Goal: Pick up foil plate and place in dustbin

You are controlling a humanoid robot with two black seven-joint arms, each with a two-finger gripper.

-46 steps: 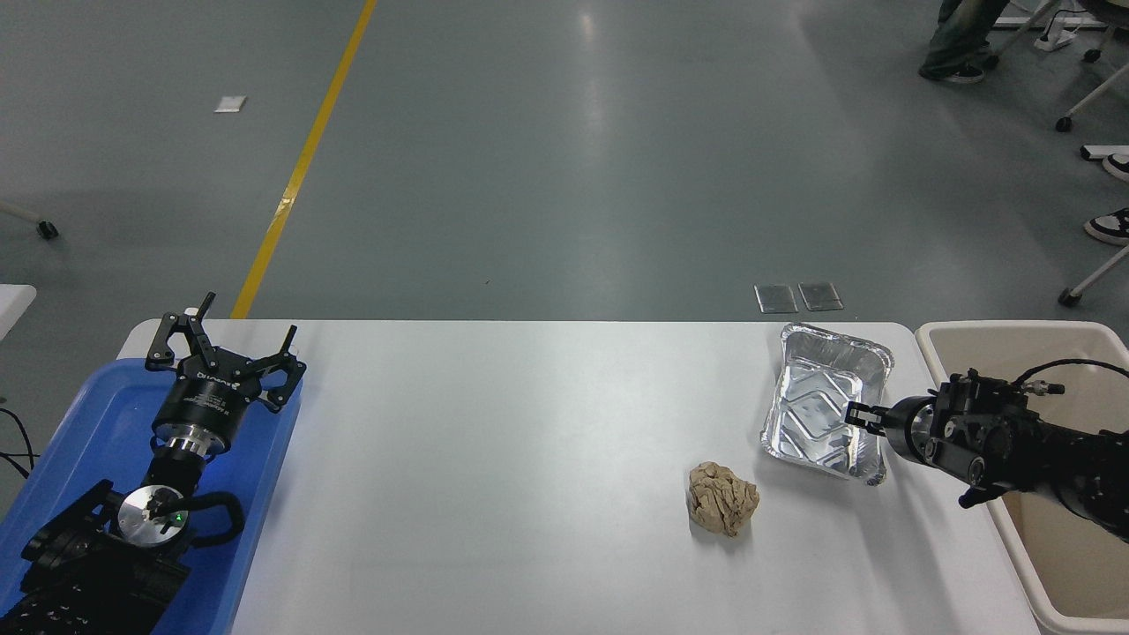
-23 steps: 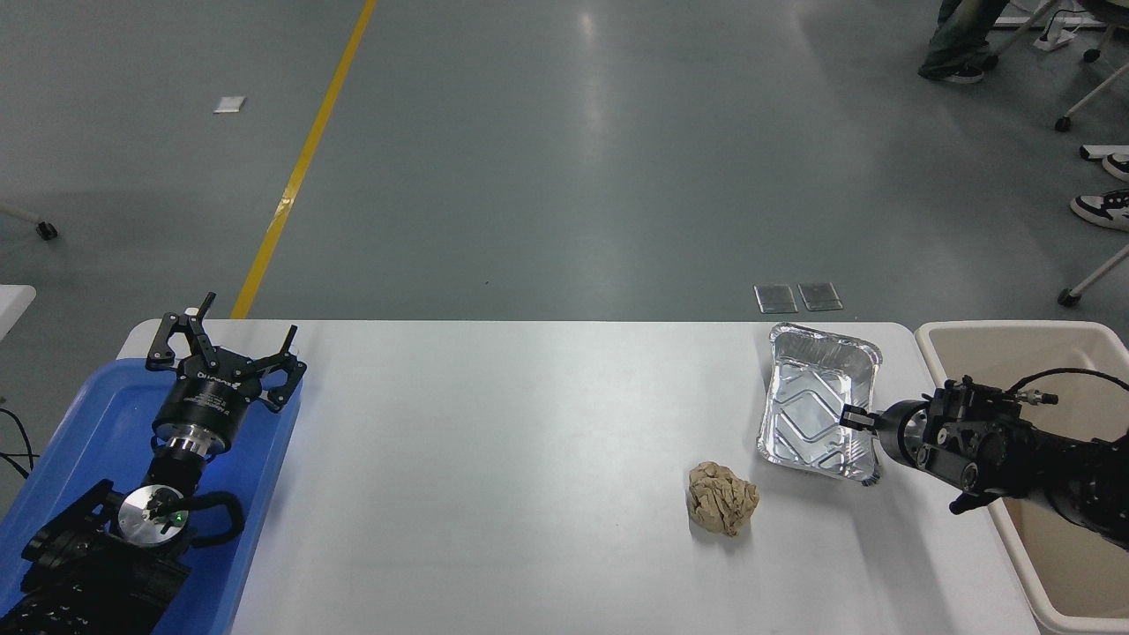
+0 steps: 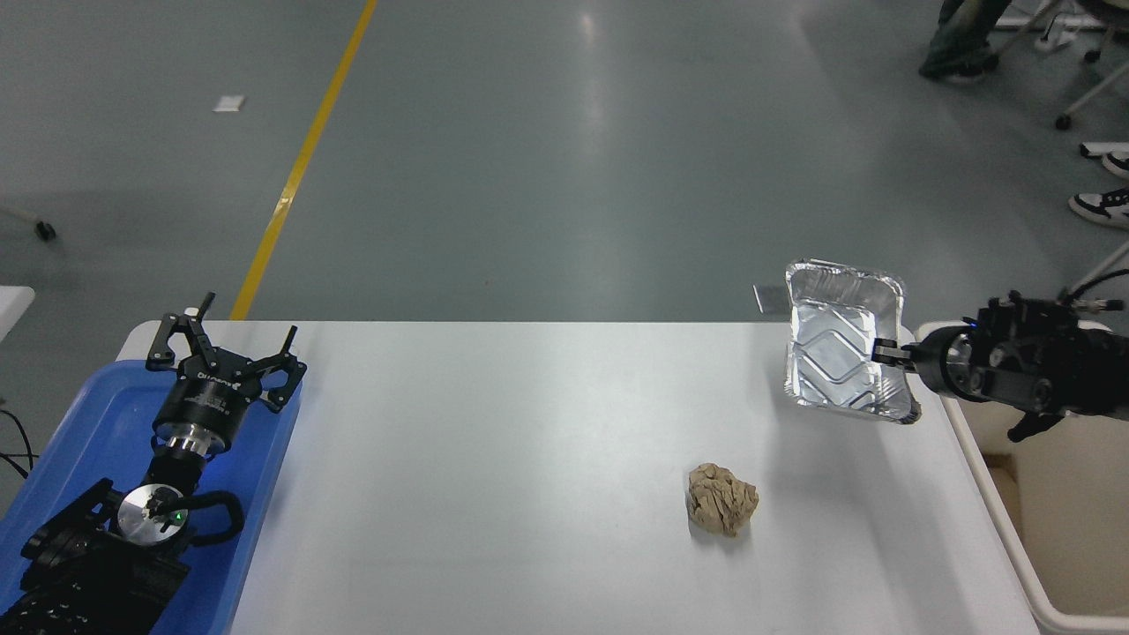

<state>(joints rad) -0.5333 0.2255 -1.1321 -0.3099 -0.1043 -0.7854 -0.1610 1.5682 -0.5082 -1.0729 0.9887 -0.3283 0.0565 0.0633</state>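
The foil plate is a shiny silver rectangular tray with crimped walls. It hangs in the air above the table's far right corner, tilted with its inside toward the camera. My right gripper comes in from the right edge and is shut on the plate's right rim. The beige dustbin stands off the table's right edge, below and behind my right arm. My left gripper is parked at the lower left over the blue tray, fingers spread open and empty.
A crumpled tan paper ball lies on the white table at the right middle. A blue plastic tray sits at the left edge. A person's shoes and chair legs show on the floor at the upper right.
My right gripper has lifted the foil plate off the table and carried it up and to the right, toward the dustbin. The plate tilted more upright. The left arm has not moved.
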